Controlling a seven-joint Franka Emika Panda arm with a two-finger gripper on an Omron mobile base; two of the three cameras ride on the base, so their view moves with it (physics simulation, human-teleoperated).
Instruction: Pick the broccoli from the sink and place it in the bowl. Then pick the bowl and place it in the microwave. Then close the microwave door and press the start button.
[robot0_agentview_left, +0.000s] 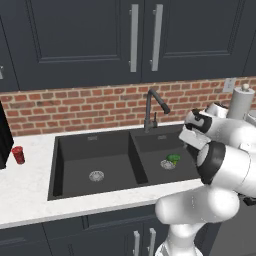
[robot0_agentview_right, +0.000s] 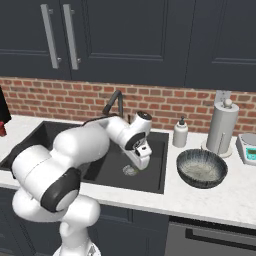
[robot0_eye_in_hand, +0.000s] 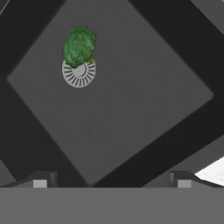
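Overhead, the gripper (robot0_eye_in_hand: 112, 179) hangs with its fingers (robot0_eye_in_hand: 40, 180) spread wide, holding nothing, well above the broccoli (robot0_eye_in_hand: 78, 45) resting by the sink (robot0_eye_in_hand: 131, 100) drain.

The broccoli (robot0_agentview_left: 173, 158) lay in the right basin of the sink (robot0_agentview_left: 75, 165), touching its drain (robot0_agentview_left: 167, 164). The faucet (robot0_agentview_left: 152, 107) stood behind the sink. On the counter (robot0_agentview_right: 200, 200) right of the sink sat the bowl (robot0_agentview_right: 202, 168), before the paper towel roll (robot0_agentview_right: 222, 127).
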